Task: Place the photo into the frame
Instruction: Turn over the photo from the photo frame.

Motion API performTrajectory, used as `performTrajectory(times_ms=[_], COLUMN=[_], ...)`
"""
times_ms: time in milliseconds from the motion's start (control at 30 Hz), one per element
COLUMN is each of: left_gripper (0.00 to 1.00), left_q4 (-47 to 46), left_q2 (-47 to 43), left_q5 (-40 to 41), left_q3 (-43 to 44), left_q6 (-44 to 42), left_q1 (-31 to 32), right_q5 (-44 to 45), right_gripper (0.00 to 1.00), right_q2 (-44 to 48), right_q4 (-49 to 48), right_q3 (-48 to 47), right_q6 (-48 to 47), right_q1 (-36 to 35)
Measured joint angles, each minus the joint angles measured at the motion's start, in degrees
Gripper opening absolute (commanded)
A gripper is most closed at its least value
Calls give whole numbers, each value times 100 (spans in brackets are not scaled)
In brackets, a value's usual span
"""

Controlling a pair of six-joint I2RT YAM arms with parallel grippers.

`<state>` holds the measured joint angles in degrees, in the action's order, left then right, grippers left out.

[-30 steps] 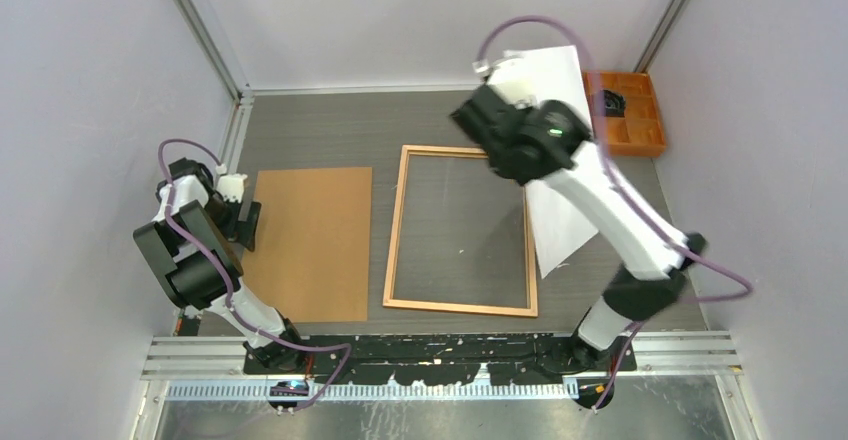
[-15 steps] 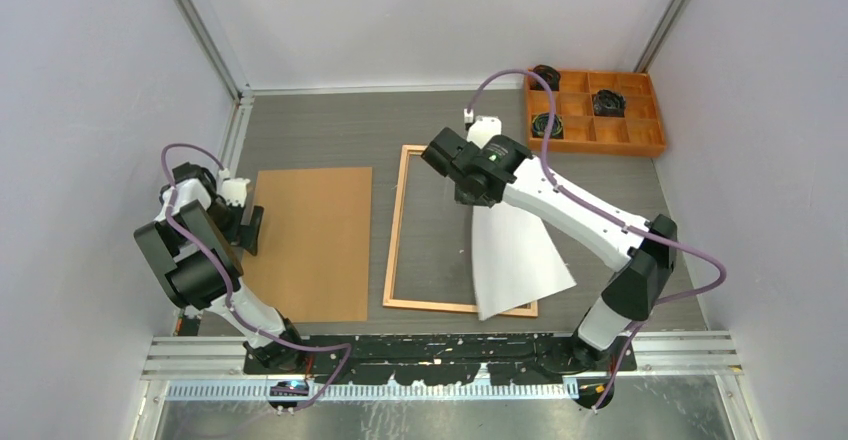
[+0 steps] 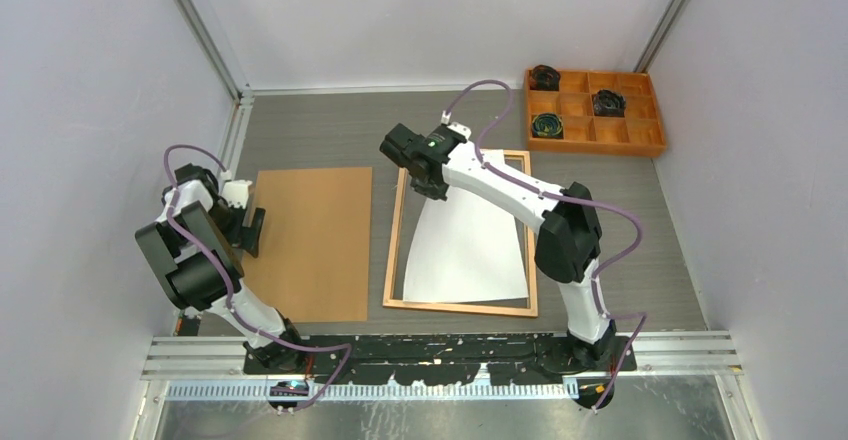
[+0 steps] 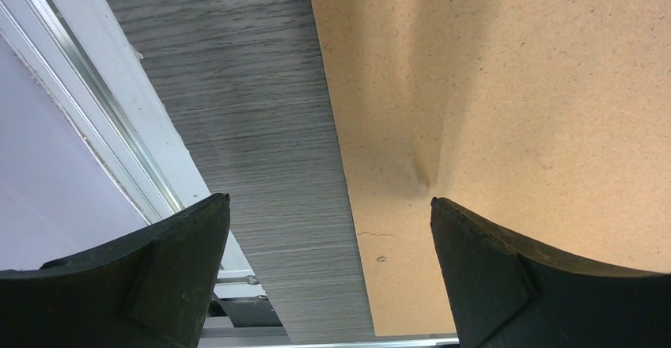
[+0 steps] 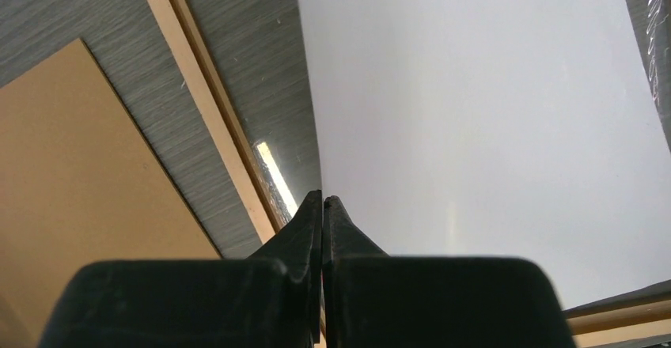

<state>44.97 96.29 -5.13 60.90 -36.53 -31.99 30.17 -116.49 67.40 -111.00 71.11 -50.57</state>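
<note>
The photo [image 3: 470, 250] shows only its plain white back and lies sloping over the frame [image 3: 394, 235], a thin orange-brown wooden rectangle flat on the table. My right gripper [image 3: 424, 186] is shut on the photo's far left corner, above the frame's far left part. In the right wrist view the right gripper [image 5: 324, 198] pinches the sheet's edge, with the photo [image 5: 475, 126] spreading to the right and the frame's rail [image 5: 207, 107] to the left. My left gripper [image 4: 328, 202] is open and holds nothing, low over the left edge of the brown backing board [image 4: 514, 87].
The brown backing board [image 3: 310, 242] lies flat left of the frame. An orange compartment tray [image 3: 596, 148] with dark round items stands at the back right. Metal rails run along the table's left and near edges.
My right arm has swung the photo from the back right leftwards and down over the frame. The left arm has not moved.
</note>
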Motion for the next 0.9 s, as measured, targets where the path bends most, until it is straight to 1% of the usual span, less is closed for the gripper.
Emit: performTrajectory(times_ms=[400, 900], left_gripper=[100, 100], left_q4=[-61, -66], left_q2=[0, 0], left_q5=[87, 103], left_q3=[-11, -11], left_q6=[-11, -17], left_q1=[0, 0], right_q5=[367, 627], right_gripper=[1, 1], right_q2=[-52, -52], right_q4=[227, 463], right_q3=[-164, -42], right_q6=[678, 1023], right_q1=[-11, -35])
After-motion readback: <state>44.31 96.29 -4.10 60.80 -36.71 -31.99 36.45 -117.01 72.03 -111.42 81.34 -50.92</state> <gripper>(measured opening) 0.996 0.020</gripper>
